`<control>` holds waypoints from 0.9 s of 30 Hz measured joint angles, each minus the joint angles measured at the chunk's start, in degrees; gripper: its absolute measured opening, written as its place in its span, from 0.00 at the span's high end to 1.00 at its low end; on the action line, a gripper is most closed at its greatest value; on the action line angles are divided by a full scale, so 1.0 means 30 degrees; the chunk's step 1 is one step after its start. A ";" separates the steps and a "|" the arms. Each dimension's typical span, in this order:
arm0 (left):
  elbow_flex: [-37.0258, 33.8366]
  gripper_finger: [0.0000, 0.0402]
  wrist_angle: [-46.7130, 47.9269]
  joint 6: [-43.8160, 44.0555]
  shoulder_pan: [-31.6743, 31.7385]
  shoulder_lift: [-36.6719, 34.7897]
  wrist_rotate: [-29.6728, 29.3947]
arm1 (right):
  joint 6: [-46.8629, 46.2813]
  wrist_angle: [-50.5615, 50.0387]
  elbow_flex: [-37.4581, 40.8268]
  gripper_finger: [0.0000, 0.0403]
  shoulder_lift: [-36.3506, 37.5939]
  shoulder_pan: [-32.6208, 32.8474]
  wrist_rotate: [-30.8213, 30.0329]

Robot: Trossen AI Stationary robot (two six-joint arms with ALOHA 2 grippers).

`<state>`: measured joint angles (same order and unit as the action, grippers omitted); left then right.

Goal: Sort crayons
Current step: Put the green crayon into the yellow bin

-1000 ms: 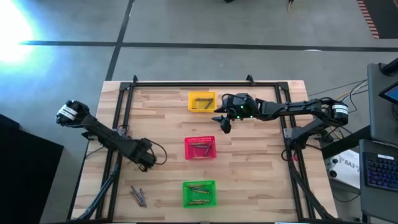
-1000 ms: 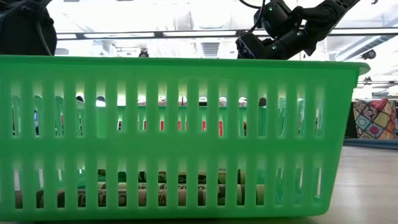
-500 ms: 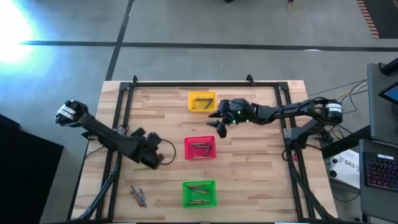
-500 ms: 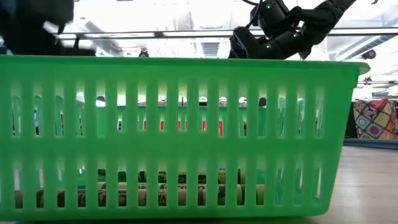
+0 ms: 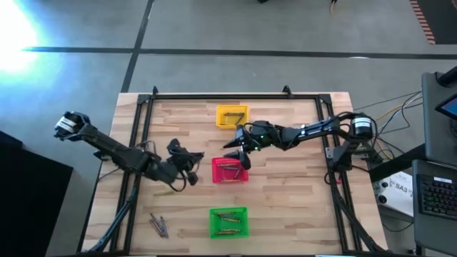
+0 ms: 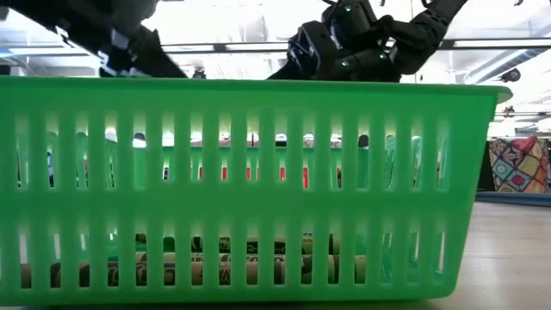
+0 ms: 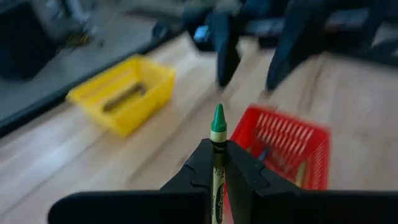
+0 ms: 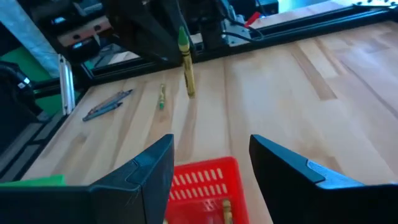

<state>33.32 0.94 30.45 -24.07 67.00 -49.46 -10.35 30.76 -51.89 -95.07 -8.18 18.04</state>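
My left gripper [image 7: 217, 163] is shut on an olive crayon with a green tip [image 7: 218, 118] and hangs above the table just left of the red basket [image 5: 230, 170]. My right gripper [image 5: 237, 151] stands open over the red basket's far edge, facing the left one, with nothing between its fingers [image 8: 152, 177]. The red basket, the yellow basket [image 5: 231, 116] and the green basket [image 5: 228, 222] hold crayons. One loose crayon [image 8: 161, 96] lies on the wood, and a few grey ones [image 5: 158, 225] lie near the front left. My left gripper pinches the crayon's paper-wrapped shaft [image 7: 217, 169] between its two fingers. The crayon stands crosswise to the fingers, and its green tip points up. It is lifted clear of the table [image 8: 185, 62].
A black frame [image 5: 214, 95] rims the wooden table. The green basket [image 6: 258, 189] fills the low view, with crayons on its floor [image 6: 215, 269]. Bare wood lies right of the baskets [image 5: 293, 193].
My left gripper has risen off the table and gone right toward the red basket, tipping up from pointing down to nearly level, carrying the crayon. My right gripper has gone from beside the yellow basket toward the near left, to the red basket's far edge.
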 joint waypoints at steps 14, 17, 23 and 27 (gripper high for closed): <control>-0.5881 1.00 -1.8667 -0.5506 0.2125 0.0542 0.4200 | 0.0449 0.0045 -0.3156 0.51 -0.2387 0.0923 0.0000; -0.5902 1.00 -1.8787 -0.5506 0.2285 0.1151 0.4213 | 0.0321 -0.0042 -0.3858 0.51 -0.3009 0.1114 0.0006; -0.5656 1.00 -1.9612 -0.5498 0.2314 0.2279 0.4220 | 0.0271 -0.0449 -0.5147 0.53 -0.4149 0.1575 0.0058; -0.5258 1.00 -1.9668 -0.5498 0.2314 0.2763 0.4317 | 0.0064 -0.1586 -0.5656 0.66 -0.4236 0.1609 -0.0030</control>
<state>17.55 -58.06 13.96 -17.12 75.28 -36.51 -10.16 26.01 -68.86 -107.78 -3.36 17.95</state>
